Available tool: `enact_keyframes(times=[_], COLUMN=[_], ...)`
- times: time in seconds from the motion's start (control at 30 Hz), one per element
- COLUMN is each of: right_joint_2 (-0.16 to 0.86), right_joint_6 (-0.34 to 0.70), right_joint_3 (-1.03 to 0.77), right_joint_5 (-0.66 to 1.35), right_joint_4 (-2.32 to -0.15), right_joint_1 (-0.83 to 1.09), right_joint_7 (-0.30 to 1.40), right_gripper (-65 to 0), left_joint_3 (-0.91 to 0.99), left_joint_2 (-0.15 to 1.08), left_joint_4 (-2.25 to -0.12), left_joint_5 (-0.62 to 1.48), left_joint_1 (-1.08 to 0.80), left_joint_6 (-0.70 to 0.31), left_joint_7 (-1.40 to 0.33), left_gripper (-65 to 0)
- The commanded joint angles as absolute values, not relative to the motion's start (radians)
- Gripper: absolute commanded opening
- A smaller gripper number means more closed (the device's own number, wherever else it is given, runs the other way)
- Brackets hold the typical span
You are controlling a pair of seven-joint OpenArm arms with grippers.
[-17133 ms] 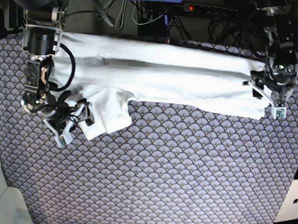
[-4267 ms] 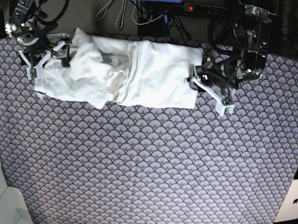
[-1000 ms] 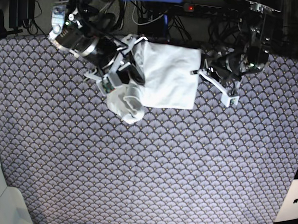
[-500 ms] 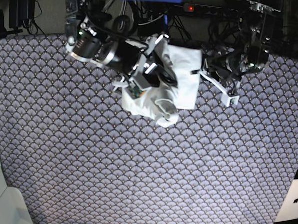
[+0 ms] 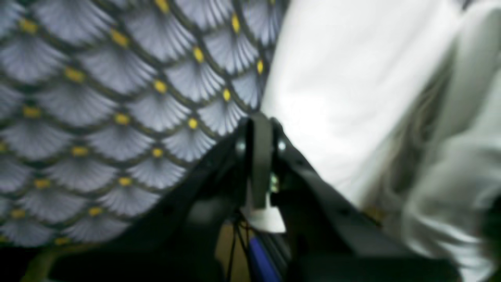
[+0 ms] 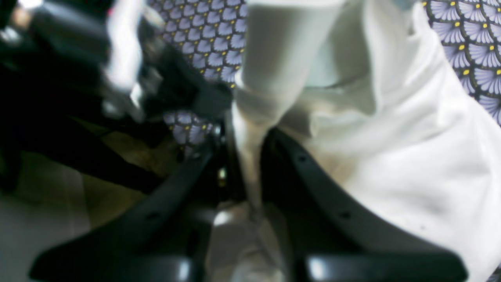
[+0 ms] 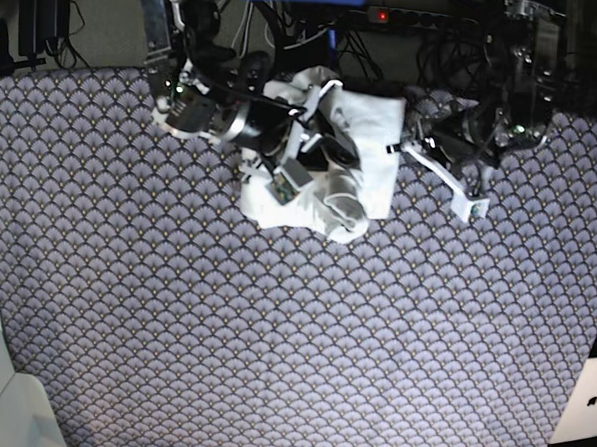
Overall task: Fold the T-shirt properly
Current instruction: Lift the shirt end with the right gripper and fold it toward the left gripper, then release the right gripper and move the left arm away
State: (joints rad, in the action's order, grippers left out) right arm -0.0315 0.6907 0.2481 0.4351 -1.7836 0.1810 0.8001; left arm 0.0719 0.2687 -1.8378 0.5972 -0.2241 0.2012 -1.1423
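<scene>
1. While the shirt (image 7: 374, 157) lies bunched at the far middle of the mat (image 7: 273, 332), the right arm reaches over it from the base view's left.
2. The shirt is a rough rectangle with a thick rolled lump at its near edge; its far edge lies near the mat's far border, by the cables (image 7: 288, 33).
3. The right gripper (image 6: 244, 156) is clamped on a fold of the shirt (image 6: 391, 156): in the right wrist view a narrow band of white cloth runs up between the two dark fingers (image 6: 297, 164) and spreads out above them.
4. In the base view that gripper (image 7: 318, 139) sits on top of the shirt, with cloth draped round it.
5. The left gripper (image 5: 260, 133) is clenched with nothing between its jaws; its tips meet in a thin line.
6. In the left wrist view those tips sit at the shirt's (image 5: 344, 78) edge, where white cloth meets the scalloped mat (image 5: 98, 98); whether they touch the cloth I cannot tell, as the view is blurred.
7. In the base view the left gripper (image 7: 403, 147) is just beside the shirt's right edge, and its arm stretches away to the right over the mat.
</scene>
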Motion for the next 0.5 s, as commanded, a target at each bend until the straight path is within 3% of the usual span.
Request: enact_keyframes(times=[0.0, 0.47], right_joint_2=[-0.042, -0.042], right_joint_6=[0.698, 0.698], right_joint_3=[0.251, 0.44], right_joint_5=[0.461, 0.461], right_joint_4=[-1.791, -1.616], right_joint_1=[0.173, 0.065], right_joint_7=[0.773, 0.771], right_gripper=[-57.1, -54.4], left_joint_3=[0.101, 0.441], left_joint_2=[0.277, 0.331], left_joint_4=[-1.865, -1.885], left_joint_5=[0.605, 0.604], left_joint_1=[-0.219, -0.297], left_joint_6=[0.2, 0.196], left_joint_7=[-1.148, -1.202], left_gripper=[-64.9, -64.9])
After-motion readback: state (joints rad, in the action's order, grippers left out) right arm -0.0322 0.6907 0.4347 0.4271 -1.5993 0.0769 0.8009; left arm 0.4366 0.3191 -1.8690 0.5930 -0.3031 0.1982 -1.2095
